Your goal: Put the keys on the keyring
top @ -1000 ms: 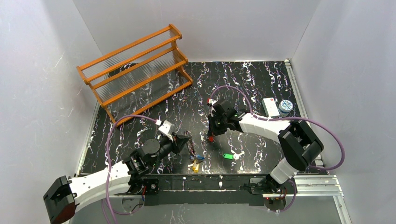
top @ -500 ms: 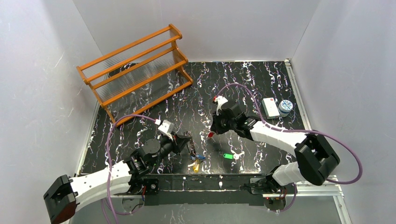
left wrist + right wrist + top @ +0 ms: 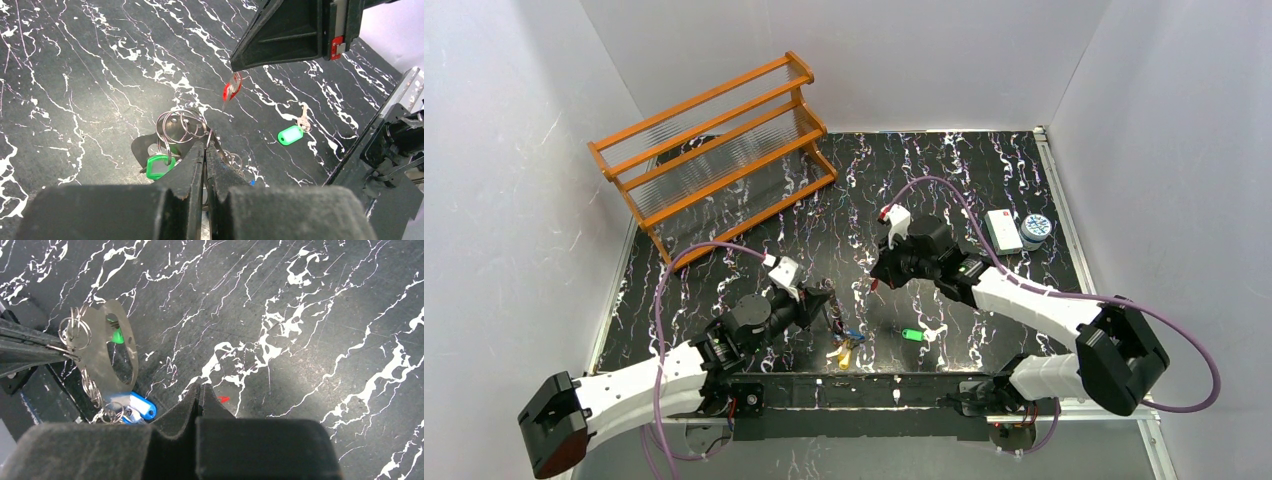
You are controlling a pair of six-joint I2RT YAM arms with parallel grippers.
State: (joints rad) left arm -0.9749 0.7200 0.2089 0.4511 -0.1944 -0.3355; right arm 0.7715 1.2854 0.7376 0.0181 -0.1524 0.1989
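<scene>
The left gripper [image 3: 205, 146] has its jaws pressed together on the keyring [image 3: 111, 352], a flat grey plate with an oval cut-out, held at the near centre of the table [image 3: 944, 170]; exactly where the tips bite is hard to make out, since a tangle of small wire rings [image 3: 181, 124] crowds the pinch. A green tag [image 3: 159, 166] hangs from those rings, partly behind the left fingers; a blue tag [image 3: 138, 408] lies below the plate with its key hidden, and from above a yellow tag [image 3: 844, 353] is plainly visible beside it. The right gripper [image 3: 200, 391], just to the right of the keyring and apart from it, is clamped on the red-tagged key [image 3: 230, 91], which dangles under it; its own camera shows only a red sliver past the fingers. A loose green-tagged key [image 3: 290, 135] lies flat on the table to the near right, touching nothing. The surface is black with white marble veins, walled by plain white panels; an orange rack [image 3: 714, 140] stands at the far left; a white box [image 3: 1001, 230] and a round container [image 3: 1036, 229] sit side by side at the far right.
</scene>
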